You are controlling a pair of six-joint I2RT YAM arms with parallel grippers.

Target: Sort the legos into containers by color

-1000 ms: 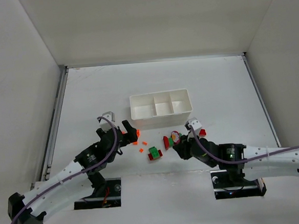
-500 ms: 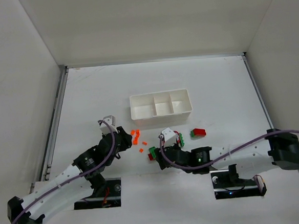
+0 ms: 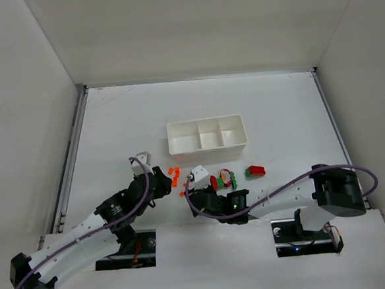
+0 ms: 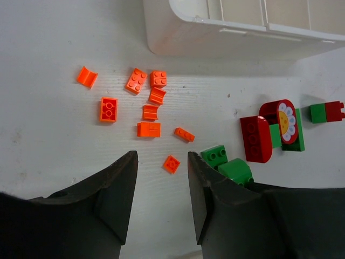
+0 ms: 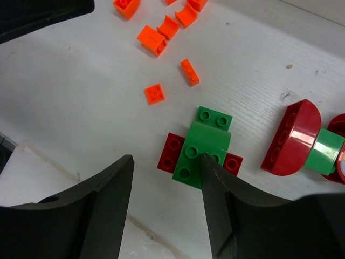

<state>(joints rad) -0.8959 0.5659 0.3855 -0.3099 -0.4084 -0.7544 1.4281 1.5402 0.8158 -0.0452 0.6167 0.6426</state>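
On the surface just in front of the tray, all legos lie loose. A scatter of orange bits (image 4: 143, 100) is to the left, with a green-on-red stack (image 5: 200, 148) nearer the arms. To the right sits a red arch (image 4: 254, 139) joined to a green piece and a flower tile, and further right a small green-red pair (image 3: 254, 171).

White tray (image 3: 206, 157) sits beyond them; no brick shows in its three compartments from overhead.

Left fingers (image 4: 116, 194) hover at the near edge of the orange scatter, parted narrowly, nothing between them. One orange tile lies just ahead of the gap.

Right fingers (image 5: 108, 205) hang above the stack, moderately parted and empty. The stack lies off one fingertip, not centred in the gap.

Judgement: sorting not begun; the step in hand is lining up a first pick. Next move likely calls for centring the gap over one piece, descending and closing. Mixed-colour stacks would probably need pulling apart before binning.
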